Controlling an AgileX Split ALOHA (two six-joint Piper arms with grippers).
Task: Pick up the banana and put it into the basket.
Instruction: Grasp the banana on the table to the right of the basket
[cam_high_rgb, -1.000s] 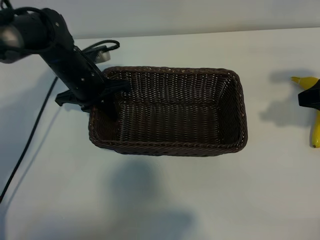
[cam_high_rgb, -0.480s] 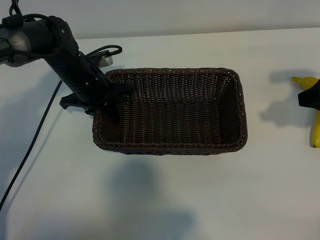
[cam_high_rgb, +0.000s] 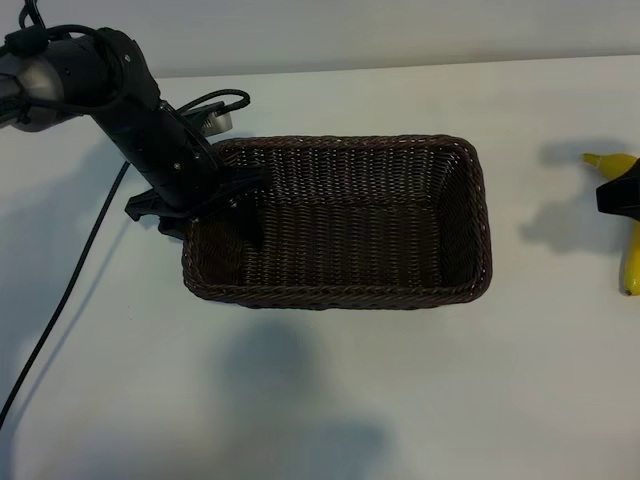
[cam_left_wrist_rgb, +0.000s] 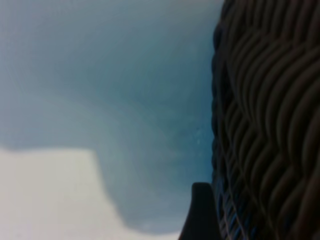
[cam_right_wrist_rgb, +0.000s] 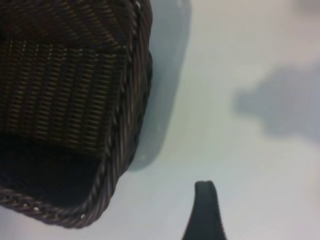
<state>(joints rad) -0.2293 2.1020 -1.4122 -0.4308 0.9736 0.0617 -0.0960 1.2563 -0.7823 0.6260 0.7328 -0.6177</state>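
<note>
banana (cam_high_rgb: 631, 262): partly hidden by right gripper (cam_high_rgb: 622, 195) | right gripper: cut by frame edge

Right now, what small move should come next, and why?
Probably the left hand should lift clear of the basket; it straddles the left wall, the basket is empty, and the banana lies far right on the table, under the right hand, which seems better placed to pick it up.
</note>
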